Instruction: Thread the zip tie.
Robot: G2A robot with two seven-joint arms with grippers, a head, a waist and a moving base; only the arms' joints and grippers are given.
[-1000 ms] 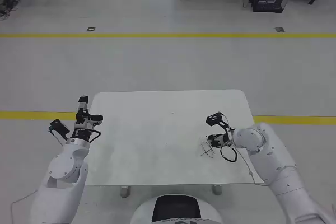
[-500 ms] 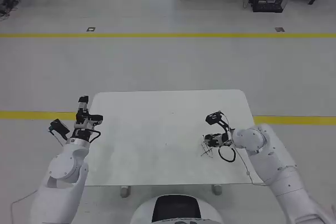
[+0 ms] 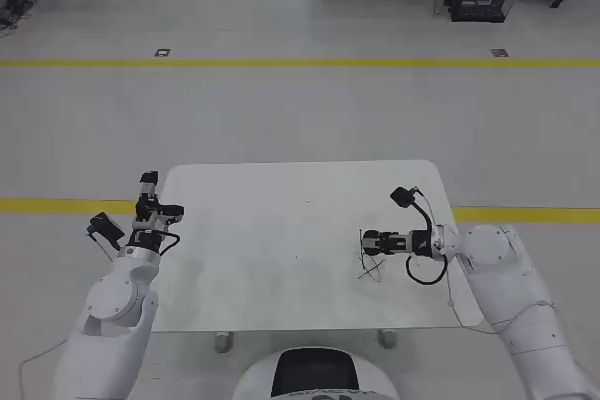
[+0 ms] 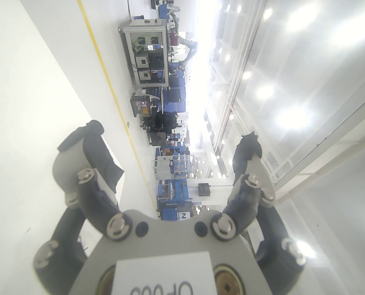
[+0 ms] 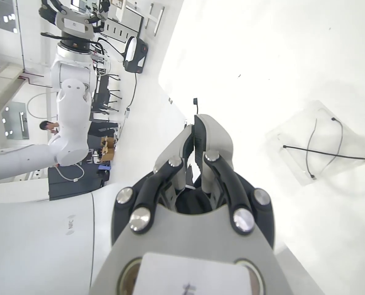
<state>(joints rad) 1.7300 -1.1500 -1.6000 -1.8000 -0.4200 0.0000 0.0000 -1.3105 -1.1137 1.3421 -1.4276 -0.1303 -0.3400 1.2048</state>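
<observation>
On the right side of the white tabletop (image 3: pixel 280 230), toward its near edge, a clear tray (image 5: pixel 293 130) holds the loose zip ties (image 5: pixel 323 152), thin, black and lying crossed over each other. I cannot tell whether there are 2 or 3 of them.

Just past them is the right pincer (image 5: pixel 194 124), turned toward the middle of the tabletop. It is clenched on 1 zip tie (image 5: pixel 196 107), and a short black length with its small square head sticks out beyond the fingertips. This zip tie is apart from the tray and is not threaded through anything.

Farther off, at the left edge of the tabletop, the left pincer (image 4: pixel 170 133) points away from the robot. It is released, with its 2 dark fingers (image 4: pixel 90 155) spread wide and nothing between them.

Beyond the tabletop is pale floor with 2 yellow lines (image 3: pixel 280 63) across it – 1 level with the tabletop's middle, 1 well behind it.
</observation>
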